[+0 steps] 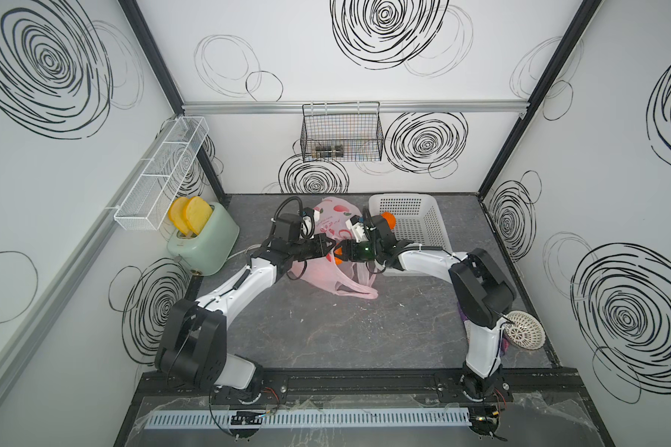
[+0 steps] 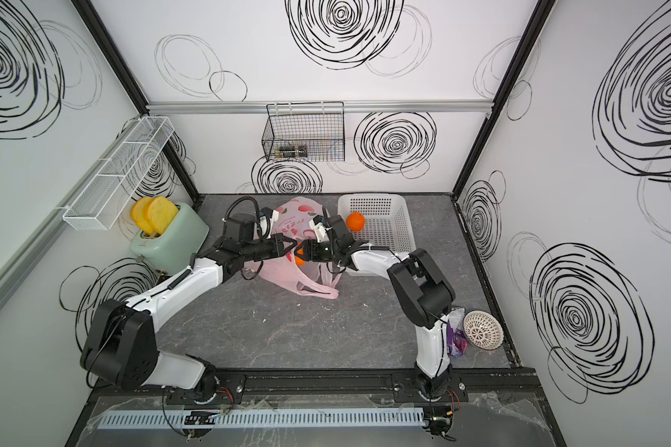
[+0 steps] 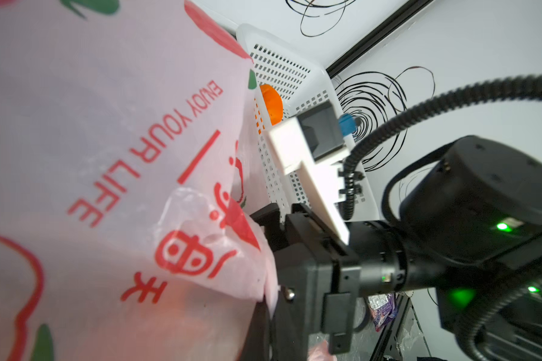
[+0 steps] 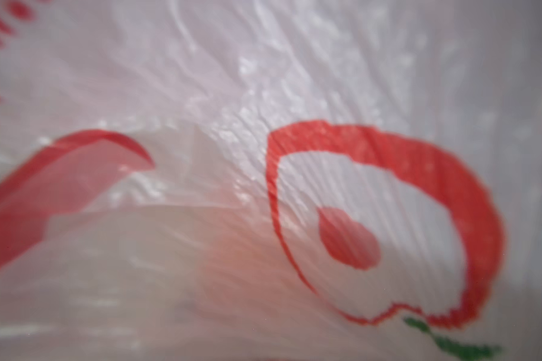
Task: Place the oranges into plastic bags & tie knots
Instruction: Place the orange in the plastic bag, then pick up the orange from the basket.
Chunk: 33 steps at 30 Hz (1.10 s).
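Observation:
The pink plastic bag with peach prints lies at the back middle of the table, and its loop handles trail toward the front. My left gripper is shut on the bag's upper edge and holds it up. My right gripper meets it at the bag's mouth with an orange inside the bag below. Another orange sits in the white basket. Bag film covers the right wrist view, with an orange glow behind it. No knot shows.
A mint toaster with two toast slices stands at the left. A purple packet and a white strainer bowl lie by the right arm's base. Wire baskets hang on the back and left walls.

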Each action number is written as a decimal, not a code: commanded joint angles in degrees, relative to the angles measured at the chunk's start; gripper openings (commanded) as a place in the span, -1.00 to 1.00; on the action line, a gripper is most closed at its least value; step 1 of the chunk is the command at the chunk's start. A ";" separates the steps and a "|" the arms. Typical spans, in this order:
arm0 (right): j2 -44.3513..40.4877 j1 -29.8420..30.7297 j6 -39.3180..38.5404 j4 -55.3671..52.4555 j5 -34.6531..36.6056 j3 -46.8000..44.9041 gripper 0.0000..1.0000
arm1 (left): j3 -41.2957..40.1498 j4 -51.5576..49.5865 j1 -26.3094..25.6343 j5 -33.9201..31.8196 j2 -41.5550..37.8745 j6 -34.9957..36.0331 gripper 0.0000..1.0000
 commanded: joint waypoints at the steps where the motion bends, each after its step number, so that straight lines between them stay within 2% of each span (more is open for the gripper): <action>1: 3.97 0.91 1.68 3.88 1.04 3.23 0.39 | -2.25 4.86 0.22 2.06 -0.63 -1.65 -1.00; 4: 5.12 0.91 1.04 0.79 0.74 4.96 0.57 | -2.87 5.47 0.79 2.08 -0.63 -1.80 -1.00; 7: 1.20 0.91 0.10 0.11 2.47 2.34 0.99 | -2.69 5.04 1.70 2.25 -0.37 -1.08 -1.00; 16: -17.32 -1.09 -3.60 -8.81 4.84 -7.23 0.99 | -1.98 5.45 2.73 1.93 -0.03 -1.79 -1.00; 20: -27.79 -5.37 -3.50 -8.10 2.53 -13.83 0.97 | -1.89 5.42 2.80 1.81 0.60 -1.88 -1.00; 23: -31.59 -10.51 -5.27 -9.32 4.06 -15.45 0.96 | -1.52 5.02 2.49 1.51 0.87 -1.67 -1.00; 26: -29.01 -16.04 -9.68 -12.55 6.28 -13.43 0.96 | -1.03 4.63 2.21 1.39 1.22 -1.55 -1.00; 33: -12.64 -23.98 -12.82 -17.18 9.21 -1.76 0.97 | -0.51 2.94 1.49 0.98 1.37 -0.38 -1.00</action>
